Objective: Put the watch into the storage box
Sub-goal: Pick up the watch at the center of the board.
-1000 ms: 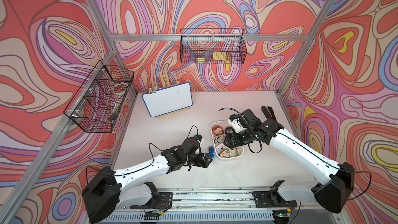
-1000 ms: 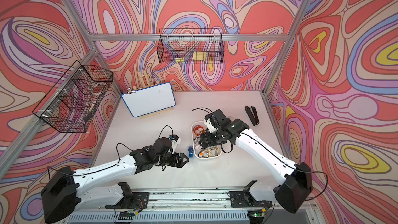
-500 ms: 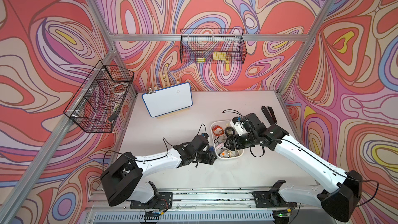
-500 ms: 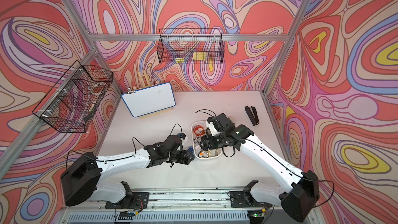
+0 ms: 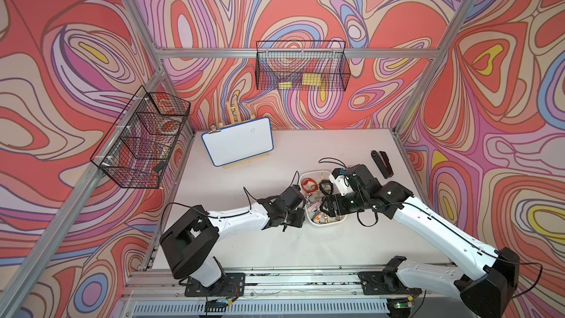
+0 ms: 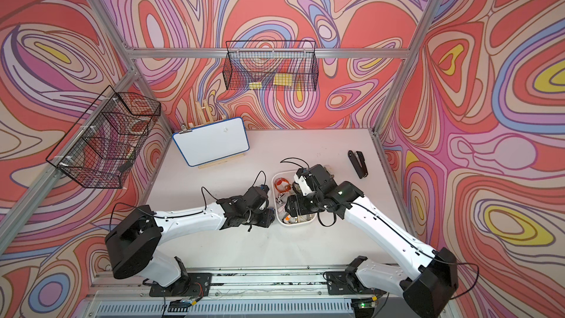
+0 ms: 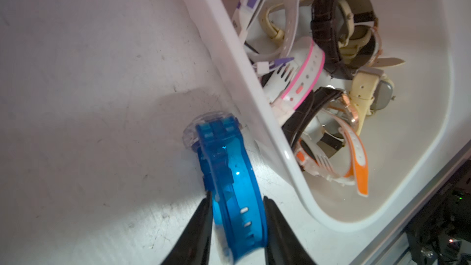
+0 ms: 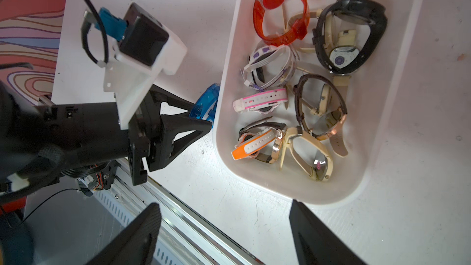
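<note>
The watch (image 7: 229,174) has a clear blue strap and lies on the table against the outer long wall of the storage box (image 7: 254,93). My left gripper (image 7: 237,200) is closing on the strap, one black finger on each side. From the right wrist, the watch (image 8: 205,103) shows between the left gripper (image 8: 202,114) and the box (image 8: 331,195). The white box holds several watches. My right gripper (image 8: 224,205) hangs open and empty above the box's near end. In both top views the left gripper (image 5: 301,218) (image 6: 269,217) sits at the box's (image 5: 324,224) left side.
A whiteboard (image 5: 238,142) leans at the back left of the table. A black stapler (image 5: 382,163) lies by the right wall. Black wire baskets hang on the back wall (image 5: 301,70) and the left wall (image 5: 140,139). The metal rail (image 5: 290,276) runs along the front edge.
My left arm has reached right to the box's side and its jaws are closing on the blue watch. The right gripper has shifted slightly over the box and stayed open.
</note>
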Controlling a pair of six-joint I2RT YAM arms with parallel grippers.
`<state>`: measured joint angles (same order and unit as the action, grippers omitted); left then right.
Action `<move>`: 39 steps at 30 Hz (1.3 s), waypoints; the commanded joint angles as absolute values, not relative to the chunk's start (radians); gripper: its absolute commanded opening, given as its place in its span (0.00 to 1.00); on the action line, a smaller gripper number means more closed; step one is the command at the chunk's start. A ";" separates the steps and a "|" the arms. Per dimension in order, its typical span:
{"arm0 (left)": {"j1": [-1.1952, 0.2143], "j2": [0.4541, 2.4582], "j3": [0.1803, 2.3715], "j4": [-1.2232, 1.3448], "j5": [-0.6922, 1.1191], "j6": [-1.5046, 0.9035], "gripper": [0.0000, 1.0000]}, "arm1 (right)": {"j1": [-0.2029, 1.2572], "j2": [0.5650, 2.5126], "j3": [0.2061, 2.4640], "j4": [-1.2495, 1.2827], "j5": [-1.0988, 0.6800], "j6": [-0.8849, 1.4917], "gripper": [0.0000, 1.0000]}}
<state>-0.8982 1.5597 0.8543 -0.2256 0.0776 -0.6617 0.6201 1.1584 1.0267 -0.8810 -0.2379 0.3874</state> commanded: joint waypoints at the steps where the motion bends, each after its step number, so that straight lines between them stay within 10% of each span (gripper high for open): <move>1: -0.900 1.542 0.846 -0.295 0.038 -0.630 0.18 | 0.616 1.151 1.005 -0.858 -0.253 0.398 0.85; 20: -0.814 1.015 0.579 0.017 0.401 -0.851 0.14 | 0.644 1.295 0.969 -0.535 -0.589 0.441 0.85; 39: -0.812 0.959 0.525 0.183 0.498 -0.975 0.14 | 0.657 1.329 0.952 -0.498 -0.520 0.382 0.81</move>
